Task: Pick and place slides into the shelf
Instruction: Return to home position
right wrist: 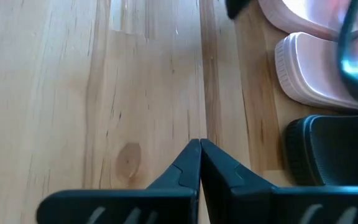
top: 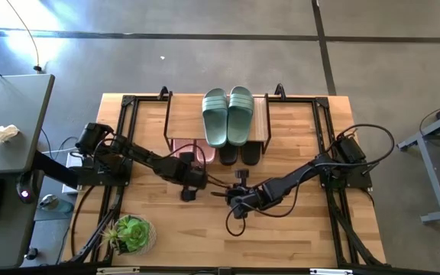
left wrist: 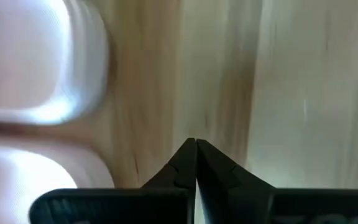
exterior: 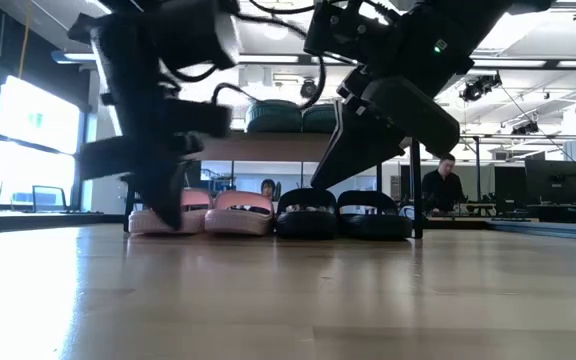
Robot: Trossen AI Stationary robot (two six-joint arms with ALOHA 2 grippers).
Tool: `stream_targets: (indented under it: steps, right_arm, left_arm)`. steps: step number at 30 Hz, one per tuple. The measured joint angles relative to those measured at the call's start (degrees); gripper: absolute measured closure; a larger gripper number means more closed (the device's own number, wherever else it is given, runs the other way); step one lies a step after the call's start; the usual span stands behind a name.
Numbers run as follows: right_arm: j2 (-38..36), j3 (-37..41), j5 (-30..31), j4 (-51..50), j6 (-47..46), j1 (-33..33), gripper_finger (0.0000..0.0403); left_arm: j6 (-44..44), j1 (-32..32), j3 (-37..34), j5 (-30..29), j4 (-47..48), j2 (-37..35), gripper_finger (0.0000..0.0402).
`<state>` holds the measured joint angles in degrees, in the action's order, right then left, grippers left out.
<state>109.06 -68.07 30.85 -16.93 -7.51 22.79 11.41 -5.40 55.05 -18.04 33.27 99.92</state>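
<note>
The desk (top: 296, 229) fills the middle of the high view, a pale wooden top with a dark arm reaching in from each side towards its centre. The shelf (top: 183, 118) stands at the upper middle. The green slides (top: 228, 114) lie side by side on its plank. Beneath it, in the low view, the pink slides (exterior: 213, 212) sit on the left and the black slides (exterior: 343, 212) on the right, the two pairs touching or very nearly so, heels out. All three pairs look stowed, so I'd say the sorting is done and only the retreat remains. The left claw (left wrist: 196, 149) is clenched on nothing and hangs over bare wood just beside the pink heels. The right claw (right wrist: 200, 146) is likewise pinched tight and empty, with the pink and black soles at the right edge of its own view. Both claws are near the centre of the high view, just below the shelf and close to each other. To finish well, each arm should probably lift first and then draw back to its own side. The left one needs care, since it is nearest the pink pair and a low swing could drag them out. The loose cables looping round the right arm could snag its neighbour if both move at once.
</note>
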Motion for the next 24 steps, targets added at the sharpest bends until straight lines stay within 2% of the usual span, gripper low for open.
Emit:
stream_targets:
  steps: [6,11,24]
  right_arm:
    - [0.0,0.0,0.0,0.0,0.0,0.0,0.0403]
    - [0.0,0.0,0.0,0.0,0.0,0.0,0.0403]
    - [0.0,0.0,0.0,0.0,0.0,0.0,0.0403]
  left_arm:
    - [3.8,-0.2,-1.7,-0.7,5.6,0.0,0.0401]
    - [5.9,-0.2,-3.1,-5.8,5.7,0.0,0.0401]
    - [5.6,-0.2,-3.2,-10.1,5.5,0.0,0.0401]
